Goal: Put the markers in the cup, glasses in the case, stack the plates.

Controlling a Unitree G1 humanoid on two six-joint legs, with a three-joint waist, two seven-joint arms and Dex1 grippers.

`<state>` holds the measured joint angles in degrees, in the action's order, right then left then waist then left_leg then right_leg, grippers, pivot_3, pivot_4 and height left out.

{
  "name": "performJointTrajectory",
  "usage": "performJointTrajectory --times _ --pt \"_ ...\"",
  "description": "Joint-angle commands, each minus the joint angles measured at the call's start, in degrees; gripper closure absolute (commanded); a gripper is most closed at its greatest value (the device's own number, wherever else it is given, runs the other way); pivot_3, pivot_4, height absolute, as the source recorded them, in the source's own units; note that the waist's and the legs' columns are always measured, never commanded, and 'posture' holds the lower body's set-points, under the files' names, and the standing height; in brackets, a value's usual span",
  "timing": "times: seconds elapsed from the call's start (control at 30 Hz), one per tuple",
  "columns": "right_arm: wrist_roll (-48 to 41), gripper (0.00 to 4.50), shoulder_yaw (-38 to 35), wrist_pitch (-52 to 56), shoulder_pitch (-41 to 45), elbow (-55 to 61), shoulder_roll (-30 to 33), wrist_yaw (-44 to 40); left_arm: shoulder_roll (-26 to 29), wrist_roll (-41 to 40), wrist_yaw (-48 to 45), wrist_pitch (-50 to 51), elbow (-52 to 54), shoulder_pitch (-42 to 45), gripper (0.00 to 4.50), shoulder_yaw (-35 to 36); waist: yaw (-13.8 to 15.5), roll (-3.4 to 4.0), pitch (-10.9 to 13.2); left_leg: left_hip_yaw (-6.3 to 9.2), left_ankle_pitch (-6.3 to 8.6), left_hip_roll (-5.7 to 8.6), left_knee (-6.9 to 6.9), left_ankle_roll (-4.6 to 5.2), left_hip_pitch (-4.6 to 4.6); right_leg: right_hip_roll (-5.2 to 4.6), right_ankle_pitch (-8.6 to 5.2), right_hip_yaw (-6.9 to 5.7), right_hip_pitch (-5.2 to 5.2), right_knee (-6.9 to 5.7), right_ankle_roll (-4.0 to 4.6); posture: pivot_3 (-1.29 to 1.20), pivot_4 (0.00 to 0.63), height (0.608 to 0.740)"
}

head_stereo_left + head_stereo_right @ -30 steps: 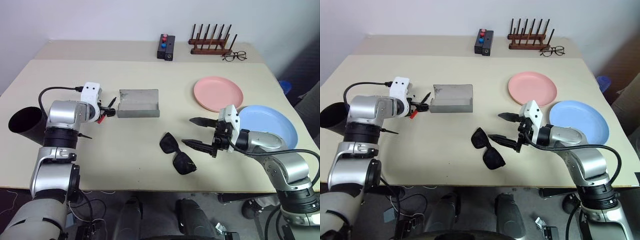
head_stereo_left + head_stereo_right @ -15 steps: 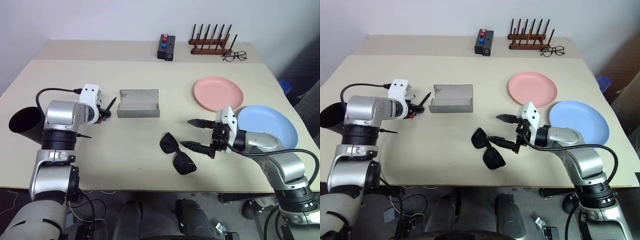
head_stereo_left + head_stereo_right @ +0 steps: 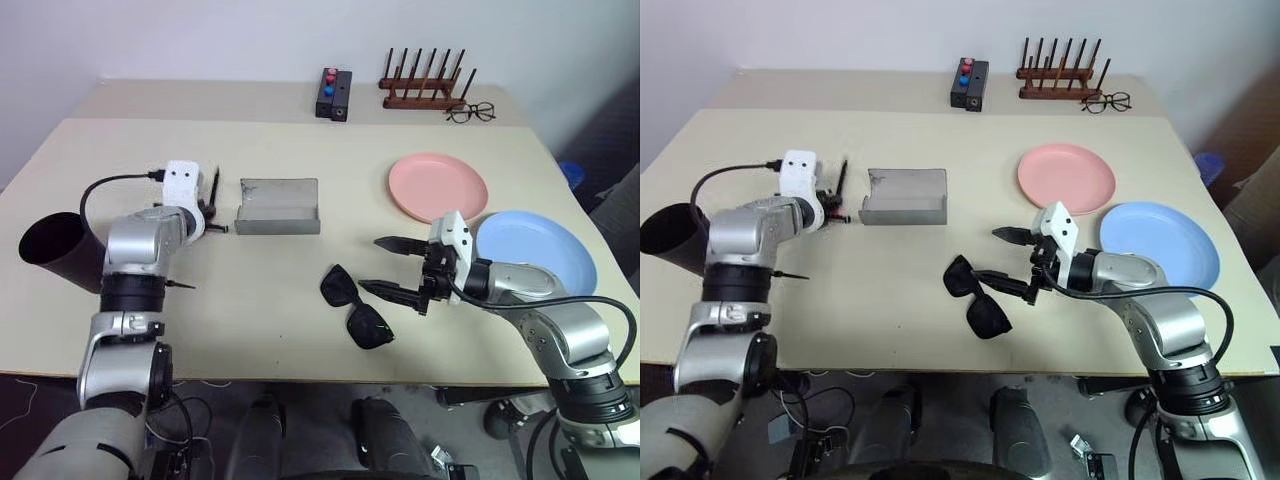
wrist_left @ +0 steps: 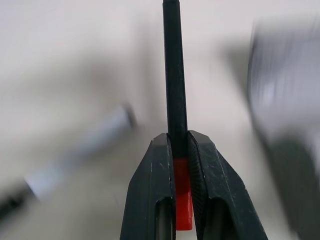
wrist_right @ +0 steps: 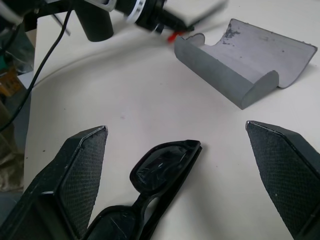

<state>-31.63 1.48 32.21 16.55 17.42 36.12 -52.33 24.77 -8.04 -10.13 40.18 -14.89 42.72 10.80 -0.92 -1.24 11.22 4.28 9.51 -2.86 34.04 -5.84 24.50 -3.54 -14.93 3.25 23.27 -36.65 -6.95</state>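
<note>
My left gripper point(image 4: 177, 137) is shut on a marker point(image 4: 172, 75). Its red end sits between the pads and a thin dark shaft sticks out past the fingertips. In the head views that marker point(image 3: 215, 186) stands up just left of the open grey case point(image 3: 278, 207). A second marker point(image 4: 80, 152), white-barrelled, lies blurred on the table beneath. The black cup point(image 3: 55, 250) lies at the far left. My right gripper point(image 3: 393, 268) hangs open just right of the black glasses point(image 3: 355, 305), not touching them. The pink plate point(image 3: 437, 187) and the blue plate point(image 3: 535, 250) lie apart at the right.
At the back stand a black box with red and blue buttons point(image 3: 333, 93), a wooden peg rack point(image 3: 425, 85) and thin clear spectacles point(image 3: 468, 112). The cup lies in from the table's left edge. Bare tabletop lies between the case and the sunglasses.
My left gripper has shut on the marker and risen, tipping up toward level, so the marker now points upward. The right arm and the sunglasses have not moved.
</note>
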Motion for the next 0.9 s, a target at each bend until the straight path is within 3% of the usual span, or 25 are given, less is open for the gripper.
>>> performJointTrajectory --times 0.03,0.17,0.37,0.6,0.9 --pt "-0.7 0.0 -1.2 -0.5 1.4 1.9 -0.3 0.3 0.6 0.3 6.6 -11.1 12.3 -2.0 4.46 8.6 -0.2 0.0 0.0 0.0 0.0 0.0 -0.01 0.0 0.0 0.0 0.0 0.0 0.0 0.01 0.0 0.0 0.15 0.74" --pt "-2.1 0.0 -1.9 -0.2 2.7 1.2 -1.5 0.8 1.7 2.6 11.1 -16.5 19.1 -7.3 4.46 12.7 -0.2 0.06 0.0 -0.01 0.0 -0.01 -0.09 0.0 -0.1 0.01 0.01 0.01 -0.02 -0.01 -0.03 0.0 0.15 0.74" --pt "-6.9 0.0 -0.6 2.6 6.9 1.6 -7.9 2.8 1.2 0.4 14.4 -19.1 34.0 -19.6 4.46 24.6 0.0 -0.03 0.0 -0.01 0.0 -0.02 -0.06 0.0 -0.07 0.01 0.01 0.01 -0.03 0.0 0.0 0.0 0.15 0.74" --pt "-7.6 0.0 1.9 3.4 9.4 1.1 -10.7 2.1 -2.9 -1.0 14.8 -20.0 42.6 -29.0 4.46 27.0 0.2 -0.16 -0.1 -0.02 0.0 0.01 0.08 -0.02 -0.07 -0.01 -0.06 -0.01 -0.2 0.16 0.27 0.0 0.15 0.74" --pt "-9.6 0.0 2.9 4.3 10.2 2.1 -14.0 2.7 -6.6 0.5 17.4 -24.4 42.1 -34.3 4.46 26.7 0.0 -0.17 -0.1 -0.02 0.01 -0.04 -0.02 -0.01 -0.06 0.03 -0.05 -0.01 -0.14 0.19 0.28 0.0 0.15 0.74"
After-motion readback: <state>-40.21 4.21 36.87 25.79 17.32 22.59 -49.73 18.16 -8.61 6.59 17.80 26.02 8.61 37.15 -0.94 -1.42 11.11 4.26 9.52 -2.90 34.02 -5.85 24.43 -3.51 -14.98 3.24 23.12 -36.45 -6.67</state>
